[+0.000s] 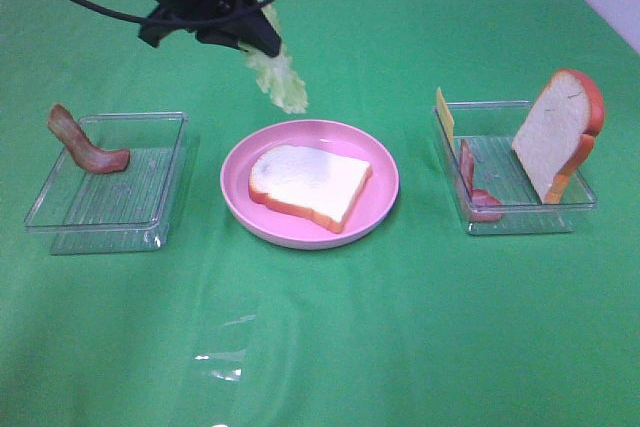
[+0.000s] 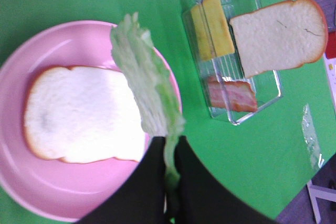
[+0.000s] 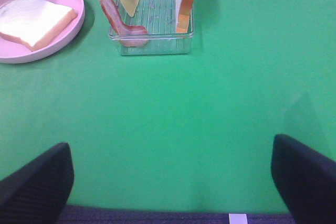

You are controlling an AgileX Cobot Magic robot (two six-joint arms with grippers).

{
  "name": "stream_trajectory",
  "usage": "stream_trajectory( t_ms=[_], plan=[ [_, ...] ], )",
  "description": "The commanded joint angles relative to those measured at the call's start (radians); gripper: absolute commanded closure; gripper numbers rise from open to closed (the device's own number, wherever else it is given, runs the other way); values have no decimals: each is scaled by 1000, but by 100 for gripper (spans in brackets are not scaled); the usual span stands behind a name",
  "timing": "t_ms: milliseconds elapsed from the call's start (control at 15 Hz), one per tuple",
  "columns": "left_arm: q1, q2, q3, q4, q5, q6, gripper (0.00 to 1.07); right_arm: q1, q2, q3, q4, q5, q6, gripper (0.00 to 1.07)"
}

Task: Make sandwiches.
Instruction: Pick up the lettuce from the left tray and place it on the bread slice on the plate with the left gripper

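Your left gripper clamps the lettuce, which juts past its fingertips with the bread slice on the pink plate just beyond, while your right gripper stands wide apart.

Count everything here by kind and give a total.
White toy bread slices with orange-brown crust: 2
Reddish-brown bacon strips: 2
Pale green ruffled lettuce leaf: 1
Thin yellow cheese slice: 1
Round pink plate: 1
Clear plastic rectangular trays: 2
Total: 9
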Motion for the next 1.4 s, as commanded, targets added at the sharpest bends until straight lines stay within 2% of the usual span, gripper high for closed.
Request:
stream_trajectory(
  t_ms=[67,267,533,667,933,1133,1333,1400],
  plan=[
    [-55,40,-6,-85,-11,7,107,-5,-32,1,0,-2,-9,10],
    [-95,87,-7,-132,-13,7,107,-5,-32,1,0,-2,-9,10],
    [-99,107,-9,-154,-10,7,107,-5,-32,1,0,-2,-9,10],
    [-99,113,-9,-154,-57,39,107,-5,-32,1,0,-2,-9,10],
    [-99,205,-9,-172,-70,48,107,-5,-32,1,0,-2,-9,10],
    [-92,252,-10,-131,-73,47,107,-5,-32,1,0,-2,-9,10],
    [-91,269,-10,-45,-83,-5,107,-5,-32,1,0,-2,-9,10],
    [-91,269,-10,-18,-82,-5,107,-5,-32,1,0,-2,-9,10]
  ],
)
